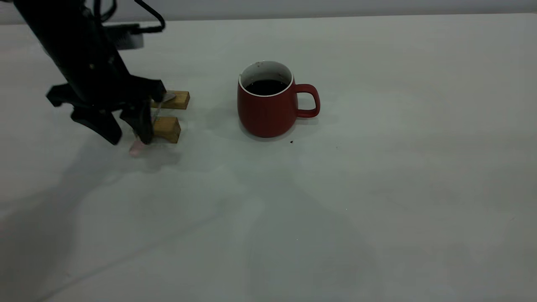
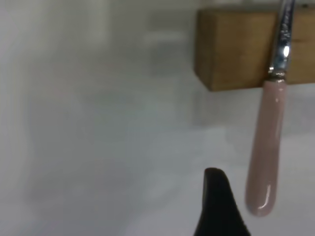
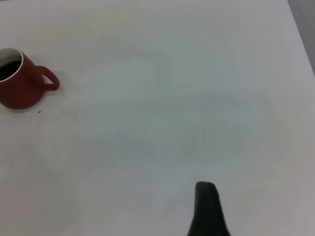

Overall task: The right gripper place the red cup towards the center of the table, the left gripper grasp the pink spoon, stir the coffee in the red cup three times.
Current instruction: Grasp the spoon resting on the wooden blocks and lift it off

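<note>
- Left gripper (image 1: 126, 133): positioned low at the far left of the table (image 1: 377, 201), jaws spread wide and pointing down, straddling the area around the spoon handle; nothing clamped.
- Pink spoon (image 1: 144, 130): laid across two wooden blocks, metal bowl over the far block (image 1: 174, 100), stem over the near block (image 1: 167, 128), pink handle end overhanging toward the near side, just above or on the table surface. In the left wrist view, pink handle (image 2: 266, 152) seen extending from the near block (image 2: 236, 49), one black fingertip (image 2: 219, 206) just beside the handle, not touching.
- Red cup (image 1: 266, 105): upright near the table centre, right of the blocks and well apart from them, loop handle facing right.
- Coffee (image 1: 266, 87): dark liquid inside the cup, level below the white rim.
- Right gripper (image 3: 206, 211): outside the exterior view; only one black fingertip visible in the right wrist view, well apart from the red cup (image 3: 19, 83); jaw opening cannot be determined.
- Small dark specks on the table just near-right of the cup base.
</note>
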You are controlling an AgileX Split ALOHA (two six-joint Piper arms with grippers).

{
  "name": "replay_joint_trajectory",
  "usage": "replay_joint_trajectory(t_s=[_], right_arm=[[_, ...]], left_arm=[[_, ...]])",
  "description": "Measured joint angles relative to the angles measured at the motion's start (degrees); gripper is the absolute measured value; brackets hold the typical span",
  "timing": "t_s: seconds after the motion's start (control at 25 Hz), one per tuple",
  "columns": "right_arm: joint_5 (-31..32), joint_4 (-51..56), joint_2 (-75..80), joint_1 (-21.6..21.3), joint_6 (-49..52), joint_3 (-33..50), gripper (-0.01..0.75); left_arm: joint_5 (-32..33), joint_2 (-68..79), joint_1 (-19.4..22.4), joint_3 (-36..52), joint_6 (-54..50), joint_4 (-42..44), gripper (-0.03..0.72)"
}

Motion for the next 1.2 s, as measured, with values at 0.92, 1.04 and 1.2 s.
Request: replay_joint_trajectory(t_s=[0.92,1.04,1.2], right_arm=[[0.0,0.0,0.0,0.0,0.0,0.0,0.592],[0.0,0.0,0.0,0.0,0.0,0.0,0.592],[0.0,0.0,0.0,0.0,0.0,0.0,0.592]], left_arm=[[-5.71,5.15,-1.05,-0.06,0.06,-0.06,0.329],[-5.82,5.15,-1.05,-0.06,-0.2,-0.06,0.226],[-4.73,4.91,-1.05,-0.57,-1.89,-0.1,0.141]])
